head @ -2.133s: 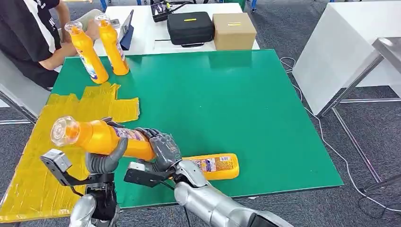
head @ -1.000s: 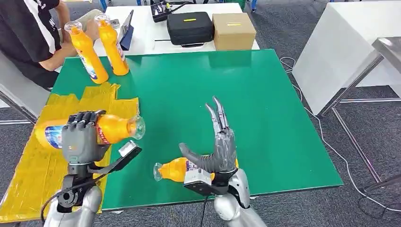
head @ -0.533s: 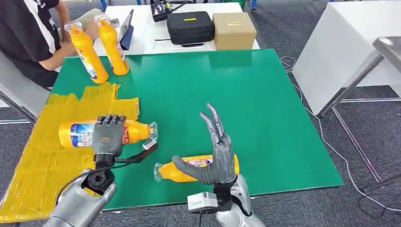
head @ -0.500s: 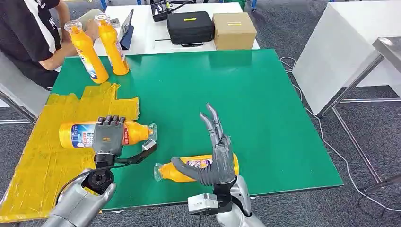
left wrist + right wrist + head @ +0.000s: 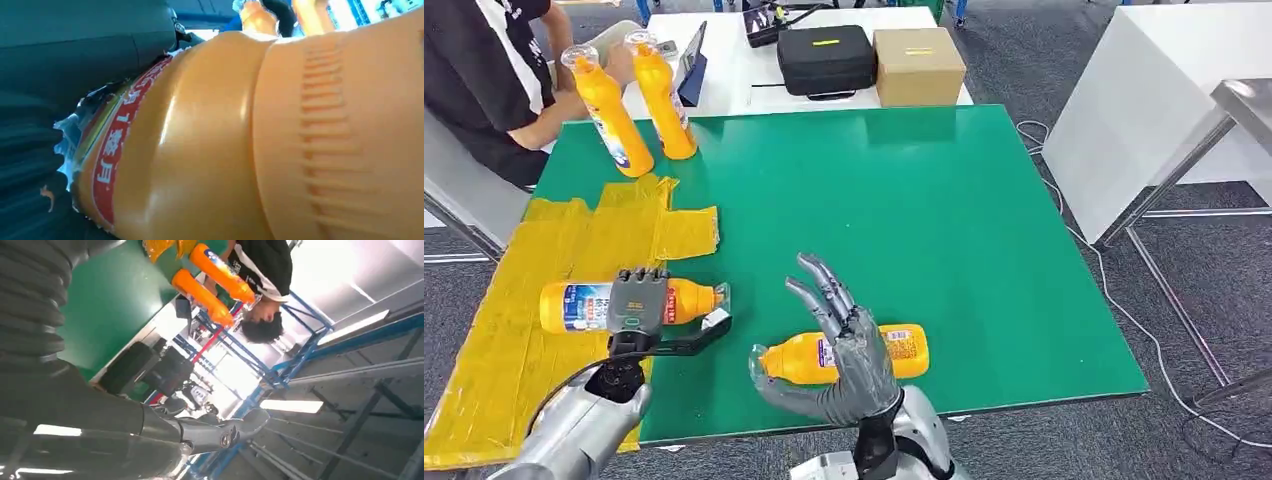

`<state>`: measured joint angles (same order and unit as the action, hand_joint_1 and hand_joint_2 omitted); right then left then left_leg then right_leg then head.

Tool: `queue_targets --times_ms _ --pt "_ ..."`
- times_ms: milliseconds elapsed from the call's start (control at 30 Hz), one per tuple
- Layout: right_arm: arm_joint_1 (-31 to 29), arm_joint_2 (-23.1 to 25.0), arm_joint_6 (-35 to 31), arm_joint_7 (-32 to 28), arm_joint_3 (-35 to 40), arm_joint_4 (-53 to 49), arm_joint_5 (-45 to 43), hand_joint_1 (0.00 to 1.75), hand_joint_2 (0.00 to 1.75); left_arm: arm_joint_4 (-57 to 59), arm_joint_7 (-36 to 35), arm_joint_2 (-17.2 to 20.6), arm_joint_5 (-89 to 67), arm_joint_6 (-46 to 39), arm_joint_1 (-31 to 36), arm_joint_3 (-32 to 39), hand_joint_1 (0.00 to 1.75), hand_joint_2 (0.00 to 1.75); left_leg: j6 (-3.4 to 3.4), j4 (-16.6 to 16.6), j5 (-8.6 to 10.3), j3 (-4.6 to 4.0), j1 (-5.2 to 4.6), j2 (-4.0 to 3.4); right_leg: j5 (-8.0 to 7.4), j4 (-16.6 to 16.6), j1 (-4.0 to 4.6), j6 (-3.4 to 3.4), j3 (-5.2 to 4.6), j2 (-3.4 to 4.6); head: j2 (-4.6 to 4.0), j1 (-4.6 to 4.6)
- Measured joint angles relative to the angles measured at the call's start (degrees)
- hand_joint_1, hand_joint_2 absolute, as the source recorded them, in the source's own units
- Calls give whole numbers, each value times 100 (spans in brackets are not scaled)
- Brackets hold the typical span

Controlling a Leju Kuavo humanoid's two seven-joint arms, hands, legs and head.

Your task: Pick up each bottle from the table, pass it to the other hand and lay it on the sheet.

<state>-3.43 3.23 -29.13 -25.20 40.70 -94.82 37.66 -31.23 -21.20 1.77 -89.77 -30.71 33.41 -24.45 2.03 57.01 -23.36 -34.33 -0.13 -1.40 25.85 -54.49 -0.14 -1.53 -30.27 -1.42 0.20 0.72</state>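
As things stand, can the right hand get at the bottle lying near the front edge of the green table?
Probably yes. The right hand is open right by the lying bottle, with nothing between them; the left hand is off at the yellow sheet.

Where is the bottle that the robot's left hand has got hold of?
In the head view the bottle lies on its side on the yellow sheet at the table's left, gripped by the left hand, cap toward the green mat.
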Motion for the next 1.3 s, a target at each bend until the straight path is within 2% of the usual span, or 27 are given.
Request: queue_targets --times_ms 33,267,400,833,933,1033,1100,1167,1200,1300 --pt "13 -11 42 35 2 -42 44 0 175 24 92 -9 0 2 9 173 0 175 0 0 0 4 0 -1 -1 0 0 0 3 2 -2 2" --pt "76 -81 270 277 -13 -151 318 0 175 63 1251 -214 496 -11 2 1622 0 175 -1 0 1 13 1 -1 -1 -1 0 0 13 1 0 0" --pt "76 -87 382 494 -61 -151 555 0 175 4 1459 -314 516 7 -69 2149 0 175 -1 0 1 13 1 -1 0 -1 0 0 14 1 -2 2" --pt "84 -125 336 852 -234 -151 995 0 175 -335 1897 -546 605 35 -298 2788 0 175 0 0 0 11 -1 -1 0 -1 0 0 12 0 0 0" --pt "95 -144 227 1071 -295 -151 1310 0 175 -424 2242 -605 957 37 -352 2862 0 175 0 1 0 11 -1 -1 0 0 -1 0 10 0 -2 0" --pt "161 -181 218 1677 -442 -151 2310 0 175 -768 3512 -794 2797 635 -489 3103 0 175 0 1 0 10 -2 5 0 0 -1 0 13 -8 -2 0" --pt "235 -214 249 2261 -593 -151 3216 0 175 -1298 4355 -982 4743 1727 -745 3234 0 175 1 1 0 8 -6 3 0 0 -3 -1 13 -5 -2 0" --pt "304 -256 595 2598 -732 -151 3492 0 175 -1969 4770 -1115 6511 3030 -1106 3252 0 175 1 1 -3 6 -7 -3 0 0 -3 -1 8 1 -2 0" --pt "359 -278 836 2735 -805 -151 3611 0 175 -2353 4925 -1167 7071 3420 -1329 3223 0 175 2 1 -4 4 -7 -6 0 0 -3 -1 4 5 -2 0" --pt "527 -330 1627 3014 -1047 -188 3727 0 175 -3617 5062 -1268 7753 3652 -1921 2996 0 175 2 2 -5 -8 -8 -3 1 2 -4 -2 -6 4 -2 2"
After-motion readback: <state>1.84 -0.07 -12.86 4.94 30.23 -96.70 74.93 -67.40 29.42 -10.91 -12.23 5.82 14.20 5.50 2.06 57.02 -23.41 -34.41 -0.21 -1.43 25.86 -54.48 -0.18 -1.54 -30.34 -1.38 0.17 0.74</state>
